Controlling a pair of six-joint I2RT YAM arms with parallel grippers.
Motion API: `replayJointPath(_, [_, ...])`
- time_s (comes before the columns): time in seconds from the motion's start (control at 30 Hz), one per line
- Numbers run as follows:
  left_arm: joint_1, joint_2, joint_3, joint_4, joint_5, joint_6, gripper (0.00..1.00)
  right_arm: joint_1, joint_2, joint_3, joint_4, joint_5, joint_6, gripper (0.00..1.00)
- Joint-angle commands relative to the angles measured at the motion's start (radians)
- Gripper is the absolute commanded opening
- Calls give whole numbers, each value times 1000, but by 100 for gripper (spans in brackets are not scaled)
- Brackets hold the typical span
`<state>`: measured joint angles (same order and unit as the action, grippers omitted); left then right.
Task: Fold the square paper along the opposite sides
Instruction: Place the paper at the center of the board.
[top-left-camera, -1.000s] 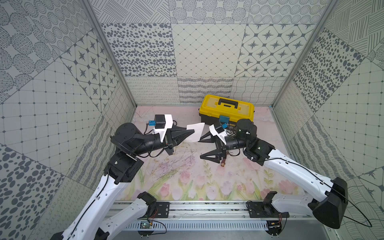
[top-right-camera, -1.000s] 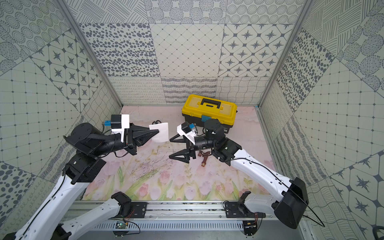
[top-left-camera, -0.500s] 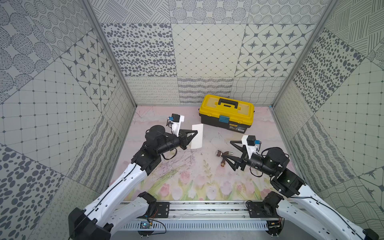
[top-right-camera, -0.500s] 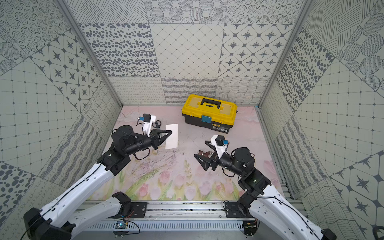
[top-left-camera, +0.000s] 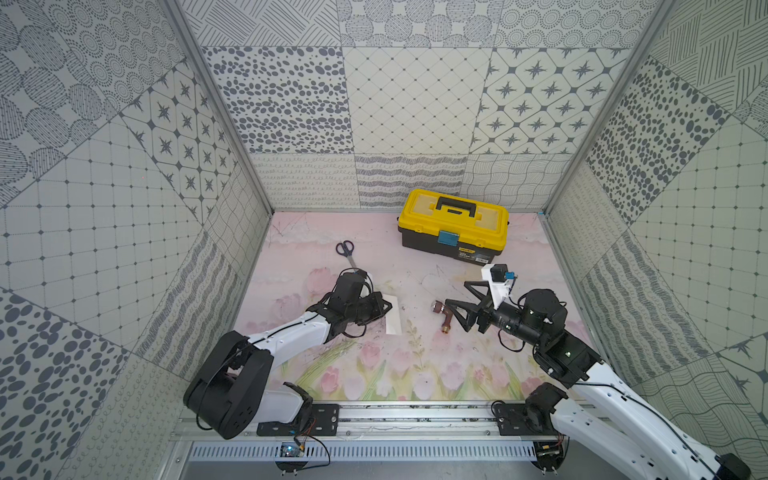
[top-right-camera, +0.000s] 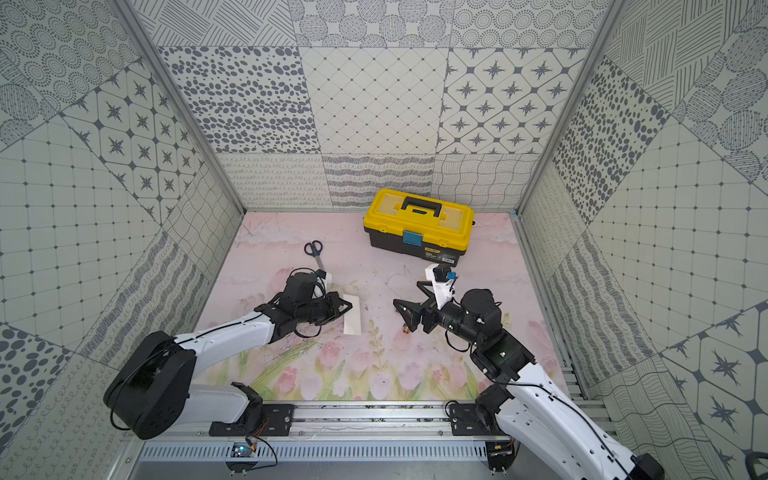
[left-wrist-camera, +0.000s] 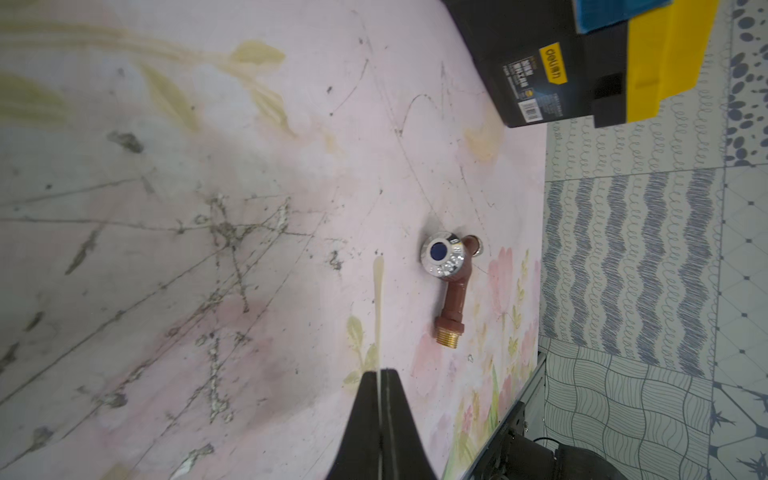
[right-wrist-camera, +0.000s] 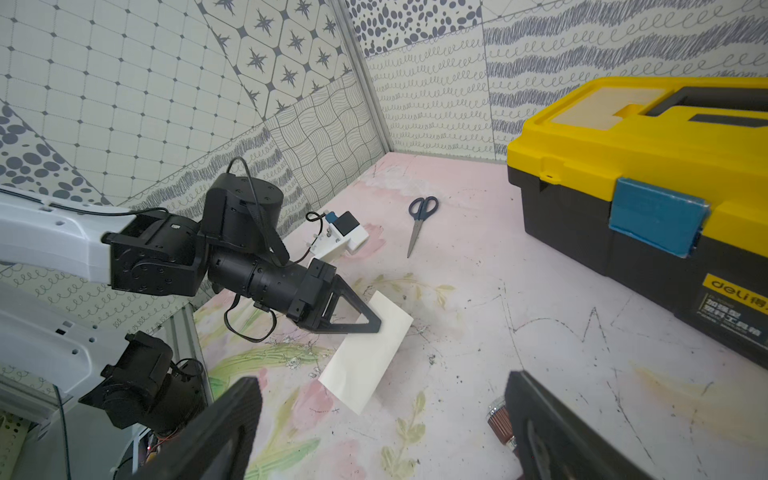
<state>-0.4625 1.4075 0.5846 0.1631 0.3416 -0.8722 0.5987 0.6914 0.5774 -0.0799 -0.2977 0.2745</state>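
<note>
The left tool (right-wrist-camera: 374, 326) is pressed together on the thin white paper sheet (right-wrist-camera: 365, 357), pinching one long edge nearer its far end. In the left wrist view the sheet shows edge-on, as a pale line running out from the shut tips. It is already a half-width rectangle, low over the pink flowered worktop (top-left-camera: 415, 365) just ahead of that tool. Whether its far edge touches down I cannot tell. The fold looks made, so the step is probably laying it flat. Lower gently, keep both layers aligned, and release only once the sheet lies flat. The right tool (top-left-camera: 456, 293), spread wide near a brown plastic tap (top-left-camera: 444, 320), is well apart from the sheet and could then press the crease.
</note>
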Motion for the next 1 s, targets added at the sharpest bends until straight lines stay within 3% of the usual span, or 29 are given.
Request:
replayJointPath(0.0, [3,48,-46,138,-85,-41,0,-5,14,17,32,4,5,97])
replayJointPath(0.13, [2,55,-41,97,-138,12,0,-8,51,28,46,-10,0,97])
replayJointPath(0.17, [2,62,-41,93,-143,21,7,-10,61,30,52,-15,0,97])
replayJointPath(0.2, [2,70,-39,87,-148,27,15,-9,69,32,57,-18,0,97])
replayJointPath(0.3, [2,95,-37,74,-164,34,60,-14,96,37,73,-31,0,97])
replayJointPath(0.4, [3,112,-32,36,-189,35,94,-18,112,42,83,-42,0,97])
replayJointPath(0.43, [3,113,-26,15,-201,38,98,-19,115,43,83,-46,0,97])
replayJointPath(0.57, [-4,93,18,-165,-314,43,98,-27,119,47,80,-55,-6,97])
replayJointPath(0.77, [-37,35,172,-647,-658,16,98,-42,118,48,74,-60,-12,97])
replayJointPath(0.97, [-42,-96,186,-803,-930,-28,98,-57,123,53,65,-48,-33,97])
